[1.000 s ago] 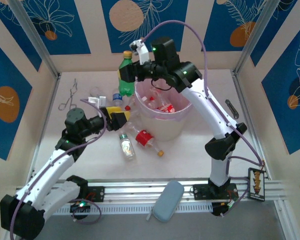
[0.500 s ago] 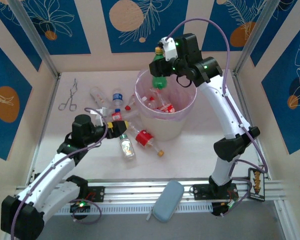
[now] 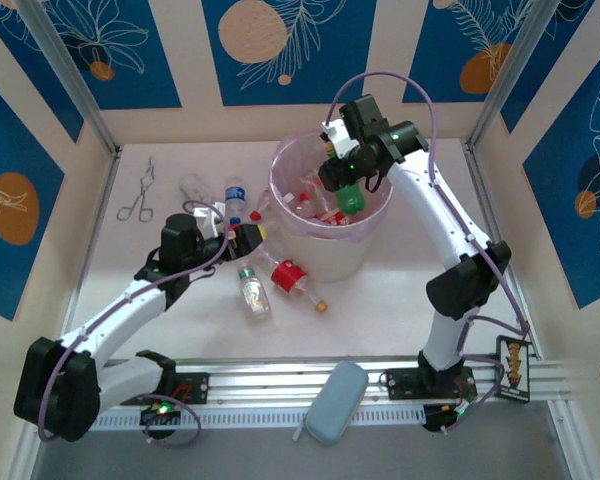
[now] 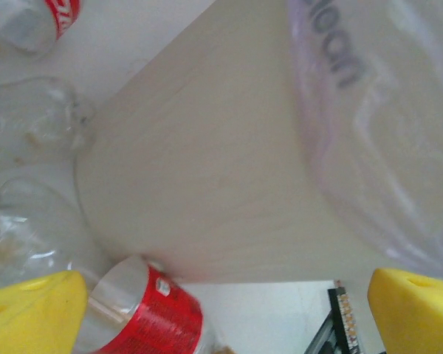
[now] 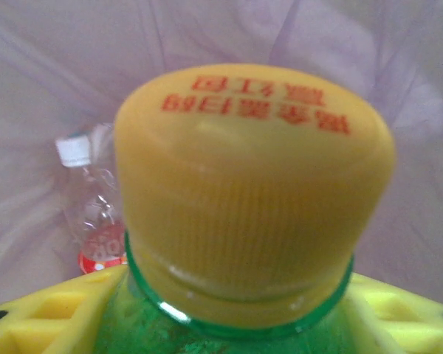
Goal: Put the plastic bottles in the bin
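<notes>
Two grippers noted: the right gripper [image 3: 344,188] is clamped on a green bottle [image 3: 351,202], held within the bin [image 3: 325,258] mouth. The left gripper [image 3: 245,238] is spread wide and holds nothing, just left of the bin, among loose bottles [image 3: 252,296].

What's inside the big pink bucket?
Clear red-labelled bottles, plus a green bottle gripped by the right end effector. The bottom of the bucket is hidden under them.
</notes>
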`<state>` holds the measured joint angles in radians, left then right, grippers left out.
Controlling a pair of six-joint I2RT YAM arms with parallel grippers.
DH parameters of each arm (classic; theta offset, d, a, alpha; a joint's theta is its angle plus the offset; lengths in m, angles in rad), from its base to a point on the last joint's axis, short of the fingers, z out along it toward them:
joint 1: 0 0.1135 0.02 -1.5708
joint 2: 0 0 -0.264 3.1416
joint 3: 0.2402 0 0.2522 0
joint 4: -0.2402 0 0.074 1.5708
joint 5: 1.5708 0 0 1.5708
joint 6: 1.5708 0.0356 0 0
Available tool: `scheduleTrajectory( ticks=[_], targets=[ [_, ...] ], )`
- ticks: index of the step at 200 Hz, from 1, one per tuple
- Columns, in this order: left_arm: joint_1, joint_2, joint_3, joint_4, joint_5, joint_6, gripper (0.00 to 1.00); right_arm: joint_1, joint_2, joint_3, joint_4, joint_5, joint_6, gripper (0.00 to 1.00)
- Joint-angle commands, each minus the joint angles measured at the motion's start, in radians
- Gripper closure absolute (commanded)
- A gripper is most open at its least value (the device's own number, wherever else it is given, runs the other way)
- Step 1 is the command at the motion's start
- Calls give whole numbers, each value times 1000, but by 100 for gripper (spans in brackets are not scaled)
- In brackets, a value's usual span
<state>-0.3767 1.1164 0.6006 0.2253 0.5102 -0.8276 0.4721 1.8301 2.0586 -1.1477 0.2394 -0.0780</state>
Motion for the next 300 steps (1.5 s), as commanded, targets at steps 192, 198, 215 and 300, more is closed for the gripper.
scheduleTrajectory(
  ticks=[192, 198, 215, 300],
  targets=[
    [-56, 210, 81, 157, 41, -70, 5, 78, 99, -124, 33, -31, -10, 15],
    [-57, 212, 82, 156, 39, -70, 5, 81, 85, -121, 31, -32, -8, 14],
    [-59, 220, 84, 155, 41, -68, 5, 89, 44, -106, 31, -36, -2, 13],
    [-101, 264, 153, 71, 12, 1, 6, 59, -167, -190, 137, -32, 94, 12]
  ],
)
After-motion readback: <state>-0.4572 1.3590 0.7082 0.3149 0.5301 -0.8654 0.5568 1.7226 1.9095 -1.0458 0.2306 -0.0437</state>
